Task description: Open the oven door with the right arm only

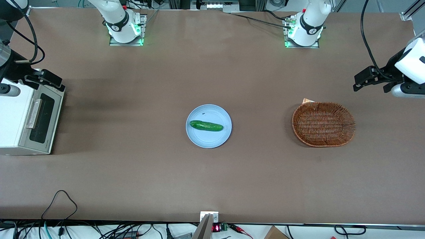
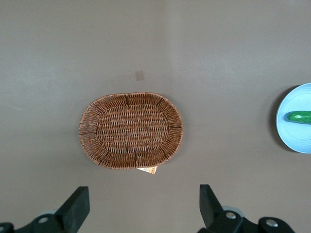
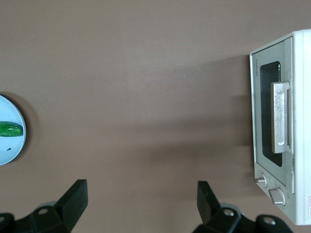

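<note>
**Oven door closed; right arm's jaws spread above bench, clear of the oven**

The oven door (image 1: 40, 120) sits flush against the white toaster oven (image 1: 13, 122), closed, at the working arm's end of the bench (image 1: 212, 172). Its dark glass window (image 3: 272, 114) faces the bench centre; the silver bar handle (image 3: 280, 116) runs along the door near its upper edge. Two control knobs (image 3: 270, 189) sit beside the window on the same face.

The right arm (image 1: 13, 71) hangs beside the oven. Its gripper (image 3: 141, 201) hovers above bare bench in front of the door, jaws spread wide and holding nothing, apart from the handle.

From the oven, a blue plate (image 1: 208, 139) lies at about 3 o'clock in the front view, mid-bench, carrying a green cucumber (image 1: 206, 125). A wicker basket (image 1: 323, 124) rests toward the parked arm's end, with a small tan scrap (image 2: 147, 170) at its rim.
</note>
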Controlling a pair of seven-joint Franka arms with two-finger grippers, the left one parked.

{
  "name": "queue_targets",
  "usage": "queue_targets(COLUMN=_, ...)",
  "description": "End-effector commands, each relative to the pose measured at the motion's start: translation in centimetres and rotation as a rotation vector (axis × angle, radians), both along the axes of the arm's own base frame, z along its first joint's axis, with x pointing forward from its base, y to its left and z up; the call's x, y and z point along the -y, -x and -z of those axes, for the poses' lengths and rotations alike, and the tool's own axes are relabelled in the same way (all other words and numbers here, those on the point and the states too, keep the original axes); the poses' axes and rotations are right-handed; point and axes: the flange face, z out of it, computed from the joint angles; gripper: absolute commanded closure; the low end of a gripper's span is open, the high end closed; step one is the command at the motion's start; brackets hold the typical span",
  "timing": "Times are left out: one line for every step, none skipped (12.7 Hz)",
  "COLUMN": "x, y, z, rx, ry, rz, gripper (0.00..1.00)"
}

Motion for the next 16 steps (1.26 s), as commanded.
queue_targets(x=-0.1, y=-0.2, z=-0.4, rx=-0.017, ry=-0.018, rz=-0.009, gripper=0.0)
queue_targets(x=0.0, y=-0.2, z=-0.4, rx=-0.017, ry=-0.018, rz=-0.006, gripper=0.0)
queue_targets(x=0.1, y=-0.2, z=-0.4, rx=-0.018, ry=-0.018, rz=-0.005, gripper=0.0)
queue_targets(x=0.2, y=-0.2, z=-0.4, rx=-0.018, ry=-0.018, rz=-0.005, gripper=0.0)
queue_targets(x=0.2, y=-0.2, z=-0.4, rx=-0.018, ry=-0.018, rz=-0.005, gripper=0.0)
queue_targets(x=0.2, y=-0.2, z=-0.4, rx=-0.018, ry=-0.018, rz=-0.005, gripper=0.0)
queue_targets(x=0.2, y=-0.2, z=-0.3, rx=-0.019, ry=-0.018, rz=-0.006, gripper=0.0)
queue_targets(x=0.2, y=0.0, z=-0.2, rx=-0.036, ry=-0.017, rz=-0.01, gripper=0.0)
queue_targets(x=0.2, y=0.1, z=-0.1, rx=-0.044, ry=-0.018, rz=-0.011, gripper=0.0)
queue_targets(x=0.2, y=0.1, z=-0.1, rx=-0.049, ry=-0.016, rz=-0.01, gripper=0.0)
queue_targets(x=0.1, y=0.0, z=0.5, rx=-0.067, ry=-0.015, rz=-0.009, gripper=0.0)
queue_targets(x=0.0, y=-0.1, z=0.8, rx=-0.075, ry=-0.006, rz=-0.01, gripper=0.0)
queue_targets(x=0.1, y=-0.1, z=0.8, rx=-0.076, ry=-0.006, rz=-0.002, gripper=0.0)
queue_targets(x=0.2, y=-0.1, z=0.8, rx=-0.076, ry=-0.008, rz=0.001, gripper=0.0)
queue_targets(x=0.1, y=-0.1, z=0.8, rx=-0.076, ry=-0.008, rz=0.0, gripper=0.0)
queue_targets(x=0.1, y=0.0, z=0.8, rx=-0.082, ry=-0.008, rz=-0.002, gripper=0.0)
